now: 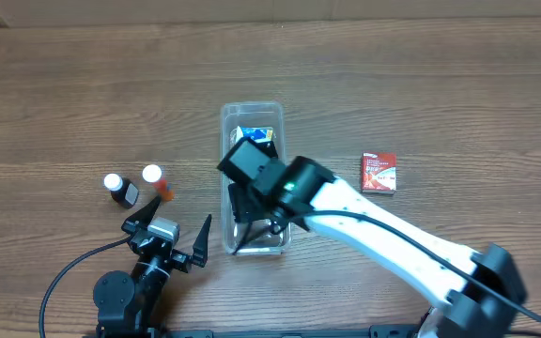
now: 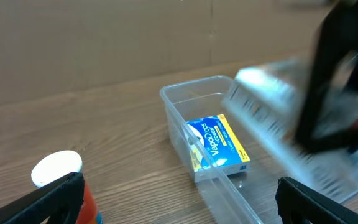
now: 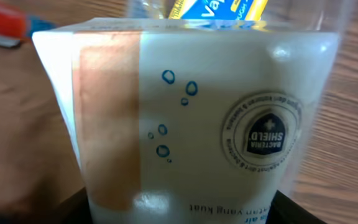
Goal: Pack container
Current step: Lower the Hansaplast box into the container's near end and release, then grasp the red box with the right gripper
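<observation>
The clear container (image 1: 252, 111) stands lengthwise at the table's middle. A blue and yellow box (image 1: 255, 135) lies at its far end. My right gripper (image 1: 255, 221) is over the container's near half. It is shut on a white plaster pack (image 3: 197, 118) with a tan band and a round "Bacteria Shield" mark, which fills the right wrist view. The left wrist view shows the container (image 2: 180, 102), the blue and yellow box (image 2: 219, 144), and the white pack (image 2: 272, 121) blurred in the right gripper. My left gripper (image 2: 179, 208) is open and empty, left of the container.
Two small white-capped bottles (image 1: 114, 184) (image 1: 153, 176) stand left of the container, one orange. The orange one (image 2: 58, 171) is by my left finger. A red box (image 1: 378, 173) lies to the right of the container.
</observation>
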Action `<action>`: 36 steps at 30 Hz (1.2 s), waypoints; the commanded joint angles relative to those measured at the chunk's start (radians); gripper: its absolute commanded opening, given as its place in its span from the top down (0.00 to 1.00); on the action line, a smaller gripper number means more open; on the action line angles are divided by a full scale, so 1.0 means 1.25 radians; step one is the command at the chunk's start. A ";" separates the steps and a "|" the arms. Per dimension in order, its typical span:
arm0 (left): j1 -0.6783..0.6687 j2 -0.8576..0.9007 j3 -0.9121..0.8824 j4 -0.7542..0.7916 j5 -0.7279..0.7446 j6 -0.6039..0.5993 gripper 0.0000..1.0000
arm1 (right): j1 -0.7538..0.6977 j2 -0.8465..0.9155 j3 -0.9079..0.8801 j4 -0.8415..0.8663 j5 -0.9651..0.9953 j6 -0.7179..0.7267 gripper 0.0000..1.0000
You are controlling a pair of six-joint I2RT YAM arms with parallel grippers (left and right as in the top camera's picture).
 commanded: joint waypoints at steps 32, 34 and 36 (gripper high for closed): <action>-0.003 -0.008 -0.003 0.003 0.009 -0.011 0.00 | -0.234 -0.123 0.060 -0.046 0.126 0.005 0.00; -0.003 -0.008 -0.003 0.003 0.009 -0.011 0.00 | -0.331 -0.115 0.054 -0.058 0.095 -0.053 0.00; -0.003 -0.008 -0.003 0.003 0.009 -0.011 0.00 | -0.408 -0.099 0.043 -0.057 0.039 -0.116 0.00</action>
